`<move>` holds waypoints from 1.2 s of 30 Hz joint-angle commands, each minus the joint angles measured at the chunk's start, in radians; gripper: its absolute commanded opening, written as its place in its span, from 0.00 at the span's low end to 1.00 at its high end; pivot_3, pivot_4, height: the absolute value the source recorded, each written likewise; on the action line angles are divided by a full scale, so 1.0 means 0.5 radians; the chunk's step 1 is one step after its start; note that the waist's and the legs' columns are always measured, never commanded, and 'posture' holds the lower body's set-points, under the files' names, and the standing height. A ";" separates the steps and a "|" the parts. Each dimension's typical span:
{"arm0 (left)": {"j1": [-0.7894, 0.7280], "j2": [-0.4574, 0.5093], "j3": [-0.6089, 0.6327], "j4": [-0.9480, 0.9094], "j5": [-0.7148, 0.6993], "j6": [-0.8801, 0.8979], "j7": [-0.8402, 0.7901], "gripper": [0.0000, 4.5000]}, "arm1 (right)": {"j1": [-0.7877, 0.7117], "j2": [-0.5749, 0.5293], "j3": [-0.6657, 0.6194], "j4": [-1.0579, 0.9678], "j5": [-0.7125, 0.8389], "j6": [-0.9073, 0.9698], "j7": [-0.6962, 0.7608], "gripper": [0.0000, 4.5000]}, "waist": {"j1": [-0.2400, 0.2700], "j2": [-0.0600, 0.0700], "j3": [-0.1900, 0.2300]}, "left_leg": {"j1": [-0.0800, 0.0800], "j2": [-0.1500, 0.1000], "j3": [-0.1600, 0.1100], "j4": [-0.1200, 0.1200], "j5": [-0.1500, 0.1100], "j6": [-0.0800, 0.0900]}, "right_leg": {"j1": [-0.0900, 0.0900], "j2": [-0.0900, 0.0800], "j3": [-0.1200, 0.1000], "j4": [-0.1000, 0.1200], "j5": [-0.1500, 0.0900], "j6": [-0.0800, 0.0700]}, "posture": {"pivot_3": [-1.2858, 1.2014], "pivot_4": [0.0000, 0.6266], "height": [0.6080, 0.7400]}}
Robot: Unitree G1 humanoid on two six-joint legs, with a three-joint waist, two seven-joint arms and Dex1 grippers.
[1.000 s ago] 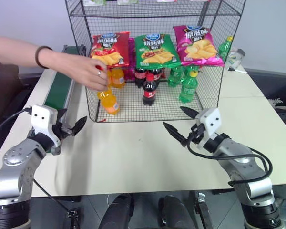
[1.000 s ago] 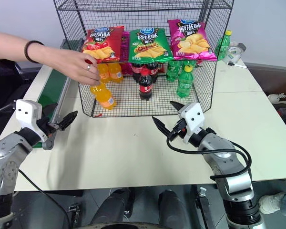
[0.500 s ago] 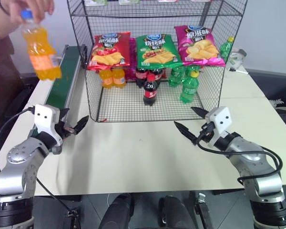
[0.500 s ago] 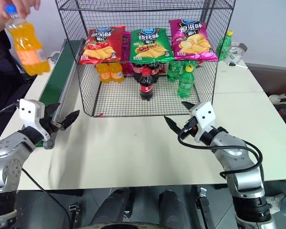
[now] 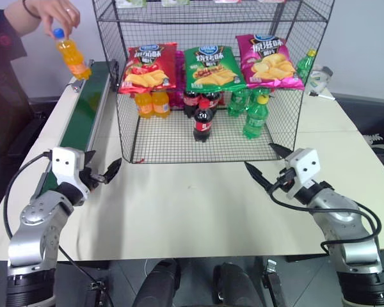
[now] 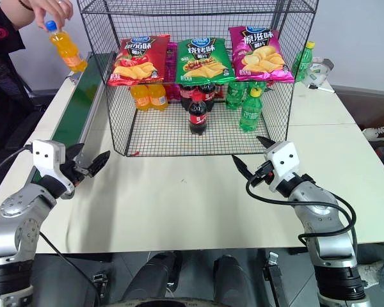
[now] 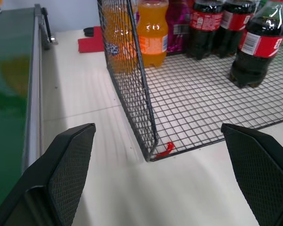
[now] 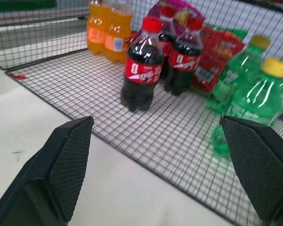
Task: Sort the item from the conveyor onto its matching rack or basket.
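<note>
A person's hand (image 5: 54,14) holds the orange soda bottle (image 5: 72,56) by its cap above the conveyor's (image 5: 82,115) far end, well ahead of the left gripper (image 5: 97,173), presumably to set it on the belt. That gripper waits empty, jaws wide. Right of it stands the rack (image 5: 211,89) (soda on its lowest level). The right gripper (image 5: 267,165), facing the rack, is also spread wide, holding nothing.

Both arms reach forward, low over the near part of the scene. The left gripper (image 5: 104,174) sits at the near left, pointing level toward the far side, its two black fingers (image 7: 70,162) spread wide and empty. The right gripper (image 5: 267,165) sits at the near right, angled toward the far left, fingers (image 8: 70,160) likewise wide apart, holding nothing.
</note>
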 commanded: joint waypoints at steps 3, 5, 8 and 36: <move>-0.036 -0.028 0.059 0.016 0.036 -0.087 0.103 0.99 | -0.005 0.025 -0.036 -0.057 0.019 0.010 -0.043 1.00 | 0.000 0.000 0.000 | 0.000 0.000 0.000 0.000 0.000 0.000 | 0.000 0.000 0.000 0.000 0.000 0.000 | 0.52 0.24 1.00; -0.053 -0.034 0.070 0.045 0.057 -0.113 0.147 0.99 | 0.021 0.019 -0.040 -0.106 0.200 0.155 0.057 1.00 | 0.002 0.000 0.000 | 0.000 0.000 0.000 0.000 0.000 0.000 | 0.000 0.000 0.000 0.000 0.000 0.000 | 0.52 0.24 1.00; -0.063 -0.035 0.075 0.069 0.063 -0.129 0.179 0.99 | 0.031 0.012 -0.060 -0.134 0.323 0.269 0.100 1.00 | 0.001 0.000 0.000 | 0.000 0.000 0.000 0.001 0.000 0.000 | 0.001 0.000 0.000 0.000 0.000 0.000 | 0.52 0.24 1.00; -0.207 -0.139 0.250 0.258 0.227 -0.266 0.736 0.99 | -0.091 0.108 0.143 -0.231 0.366 0.388 0.111 1.00 | 0.000 0.000 0.000 | 0.000 0.000 0.000 0.001 0.000 0.000 | 0.000 0.000 -0.001 0.000 0.003 0.006 | 0.52 0.24 1.00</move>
